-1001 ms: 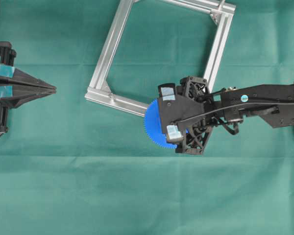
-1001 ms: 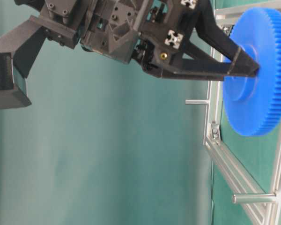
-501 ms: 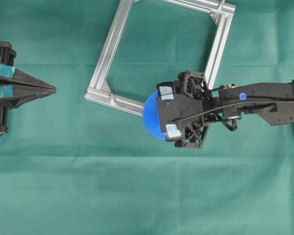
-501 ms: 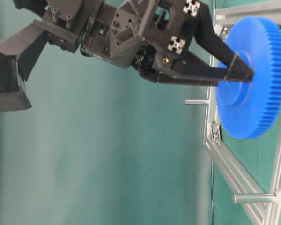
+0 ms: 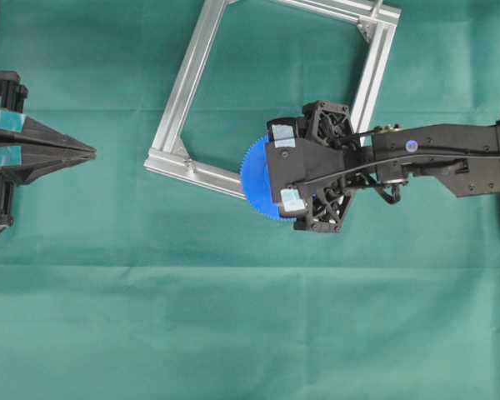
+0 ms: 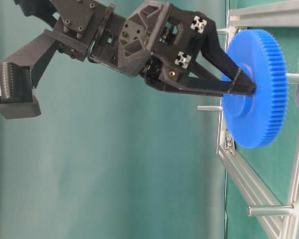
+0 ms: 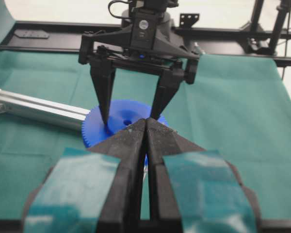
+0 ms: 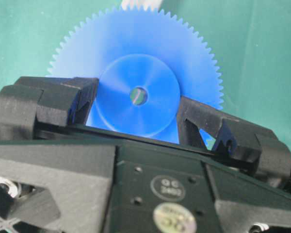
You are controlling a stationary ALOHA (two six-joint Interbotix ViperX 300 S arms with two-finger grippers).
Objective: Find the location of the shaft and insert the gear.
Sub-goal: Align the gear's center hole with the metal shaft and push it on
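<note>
My right gripper (image 5: pixel 277 177) is shut on the gear (image 5: pixel 252 177), a bright blue toothed disc, with one finger on either side of its raised hub (image 8: pixel 137 95). It holds the gear flat over the near rail of the silver frame (image 5: pixel 183 92). In the table-level view the gear (image 6: pixel 259 99) hangs a little off the frame (image 6: pixel 249 184). The shaft (image 6: pixel 297 78), a short silvery pin ringed by a thin wire loop, pokes out from behind the gear's rim. My left gripper (image 5: pixel 90 152) stays shut and empty at the far left. Its view looks at the gear (image 7: pixel 117 116) past its own tips (image 7: pixel 146 122).
Green cloth covers the table. Two more silver pins (image 6: pixel 209 107) (image 6: pixel 269 210) stand out of the frame rails. A frame rail (image 7: pixel 34 109) runs to the left of the gear in the left wrist view.
My right gripper has carried the gear across at the same height, onto the frame's near rail. The shaft now shows beside the gear's rim. The left arm has not moved.
</note>
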